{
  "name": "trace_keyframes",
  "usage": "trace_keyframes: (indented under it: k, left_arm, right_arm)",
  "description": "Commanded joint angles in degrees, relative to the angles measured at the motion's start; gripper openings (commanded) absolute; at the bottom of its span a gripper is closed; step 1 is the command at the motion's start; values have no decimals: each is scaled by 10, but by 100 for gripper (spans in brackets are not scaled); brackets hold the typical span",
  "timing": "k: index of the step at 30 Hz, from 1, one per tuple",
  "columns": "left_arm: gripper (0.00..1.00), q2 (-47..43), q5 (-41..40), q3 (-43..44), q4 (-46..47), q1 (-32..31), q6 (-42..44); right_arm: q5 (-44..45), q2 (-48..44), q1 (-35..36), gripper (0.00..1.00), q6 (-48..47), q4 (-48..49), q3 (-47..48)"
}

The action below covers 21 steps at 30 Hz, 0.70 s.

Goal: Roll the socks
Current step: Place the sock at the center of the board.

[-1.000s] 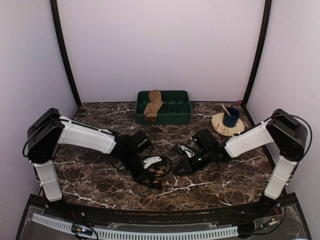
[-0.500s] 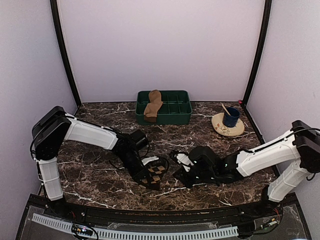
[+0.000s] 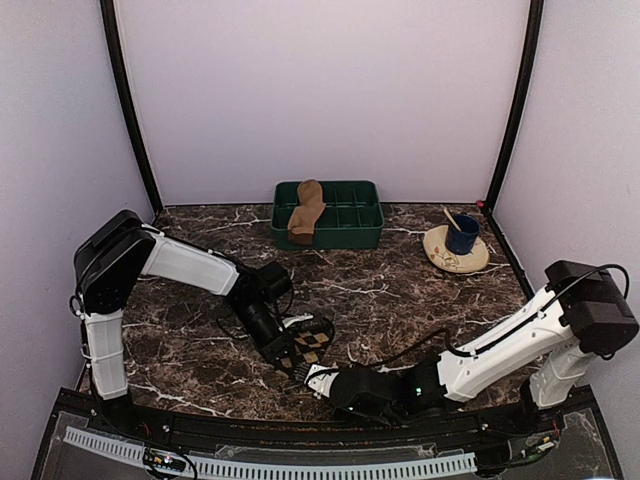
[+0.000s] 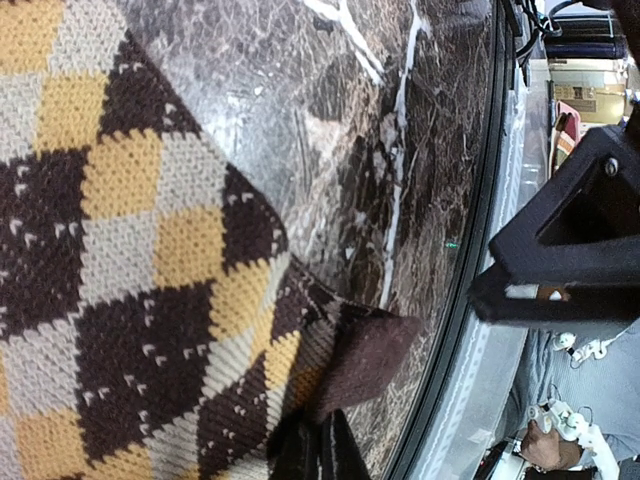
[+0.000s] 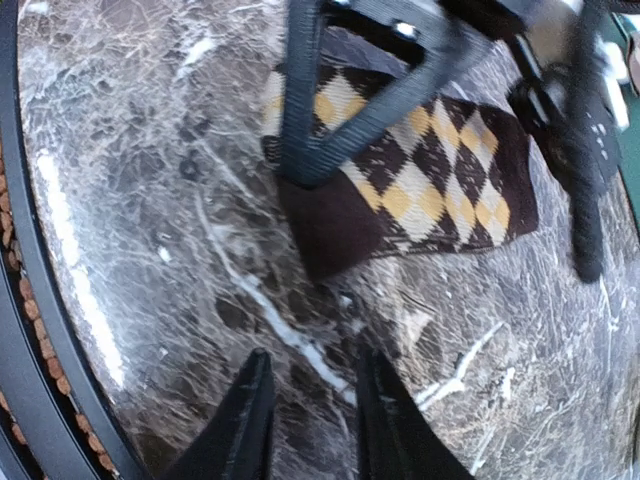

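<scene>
Top external view: two arms reaching inward over a dark marble table (image 3: pixel 400 290).
Argyle sock (image 3: pixel 314 338): flat on the table, near the front edge, left of centre; dark brown, tan and cream diamonds; plain dark brown end turned toward the right gripper.
Left gripper (image 3: pixel 288 356): lowered onto the near end of the argyle sock; jaws pinched tight on the fabric beside the dark end, fingertips together in the left wrist view.
Right gripper (image 3: pixel 322 378): low over the table, near the sock's dark end, clear of it; jaws parted, only bare marble between them in the right wrist view.
Tan sock (image 3: pixel 306 212): draped over the left part of the green tray, one end hanging over the front wall.
Green tray (image 3: pixel 365 236): back of the table, centre; several compartments.
Plate (image 3: pixel 445 258): back right corner.
Blue cup (image 3: pixel 462 235): upright on the plate.
</scene>
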Motion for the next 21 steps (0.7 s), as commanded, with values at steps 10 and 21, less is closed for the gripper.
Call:
trace_keyframes:
  k: [10, 21]
  left_arm:
    - [0, 29, 11, 18, -55, 3, 31]
    - [0, 37, 11, 22, -65, 3, 40]
  right_arm:
    - [51, 86, 29, 42, -134, -14, 91]
    - [49, 131, 14, 44, -179, -14, 106]
